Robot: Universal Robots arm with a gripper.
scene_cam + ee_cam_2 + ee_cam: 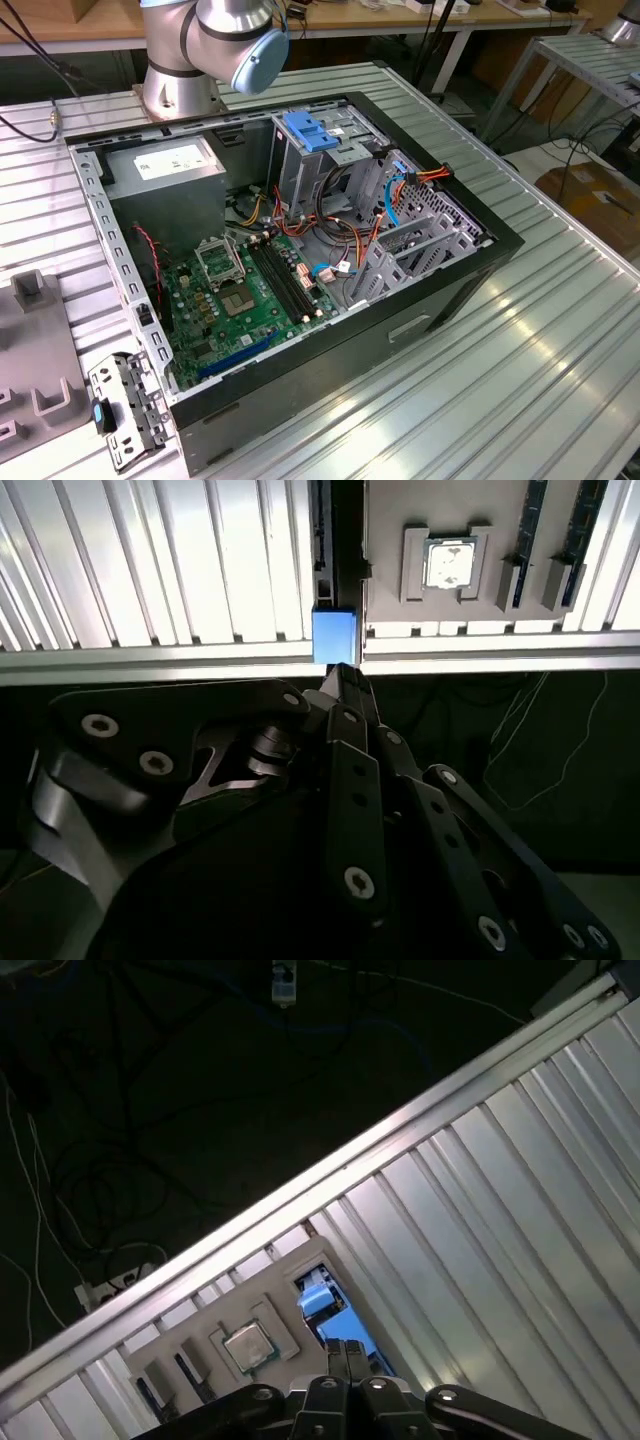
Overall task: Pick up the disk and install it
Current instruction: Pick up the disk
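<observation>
On the ribbed worktop in the exterior view, the open computer case sits by the arm's base. In the second wrist view the pincer, jaws drawn together on nothing, points at the disk. Its blue end lies just beyond the tip, beside the grey tray, and its long axis runs on in line. In the first wrist view the disk likewise lies just ahead.
</observation>
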